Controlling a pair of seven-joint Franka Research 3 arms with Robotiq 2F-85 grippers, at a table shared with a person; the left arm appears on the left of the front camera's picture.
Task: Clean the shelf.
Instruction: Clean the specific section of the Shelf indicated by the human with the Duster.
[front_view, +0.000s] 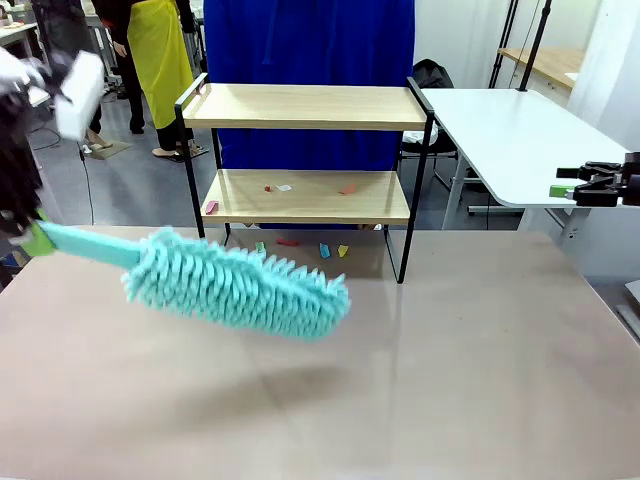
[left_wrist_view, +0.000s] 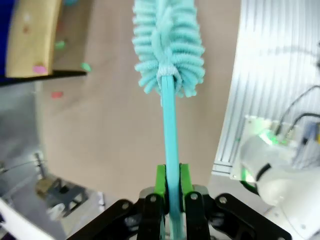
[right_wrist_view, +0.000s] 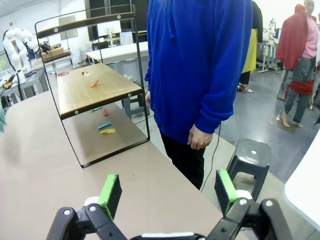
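Holding: left gripper (left_wrist_view: 171, 175), green pads clamped on the thin handle of a teal duster (front_view: 235, 285); the fluffy head hangs tilted above the table at 9 o'clock of centre, with a faint shadow under it.
Other arm: right gripper (right_wrist_view: 168, 189), jaws spread wide with nothing between them; in the front view it sits at the 3 o'clock edge, off the table's side.
Shelf: the shelf (front_view: 305, 107) stands at 12 o'clock on the table's far edge.
Scraps: small red and pink scraps (front_view: 275, 187) lie on the lower board; more coloured bits (front_view: 325, 249) lie on the tabletop beneath it.
Surface: beige table (front_view: 480, 350), smooth, slight sheen.
Room: person in blue top (right_wrist_view: 200, 65) stands just behind the shelf; white table (front_view: 510, 140) at 2 o'clock; dark stool (right_wrist_view: 252, 152) on the grey floor.
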